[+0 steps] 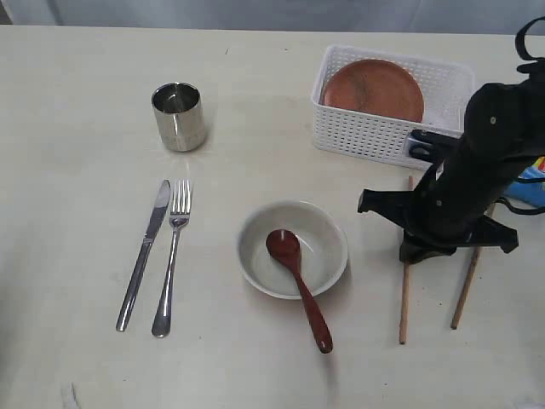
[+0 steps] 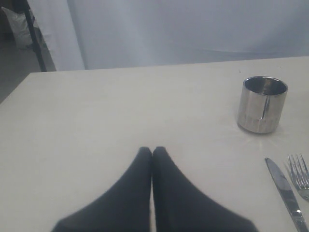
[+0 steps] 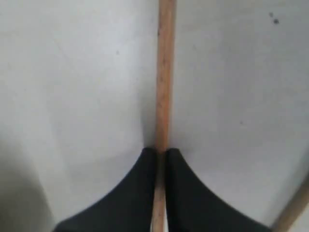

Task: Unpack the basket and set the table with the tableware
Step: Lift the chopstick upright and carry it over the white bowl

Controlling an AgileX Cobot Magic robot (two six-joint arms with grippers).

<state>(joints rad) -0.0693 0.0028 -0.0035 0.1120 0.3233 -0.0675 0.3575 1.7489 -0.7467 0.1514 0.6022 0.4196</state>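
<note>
Spoon: reddish-brown wooden spoon is laid with its head inside the off-white round bowl; its handle is run out over the rim toward the camera
Bowl: set on the wide pale cream table, between the cutlery and the chopsticks
Cutlery: steel knife and steel fork are laid side by side, close but apart, left of the bowl, with the knife on the outer side and both tips pointed away from the camera
Cup: shiny steel cup is stood upright beyond the cutlery, well apart from the basket
Basket: white rectangular plastic basket with perforated sides is placed at the far right of the table; a round brown plate is seen tilted inside it
Right gripper: right gripper is brought low to the table, right of the bowl; its black fingers are closed against both sides of a thin wooden chopstick; whether the stick is lifted cannot be told
Second chopstick: second wooden chopstick is laid on the table just right of the gripped one, apart from it and partly hidden by the arm
Left gripper: left gripper is held over bare table with its fingers pressed together and nothing between them; the cup is seen beyond it
Blue item: blue object at the table's right edge is mostly hidden behind the arm and cannot be identified
</note>
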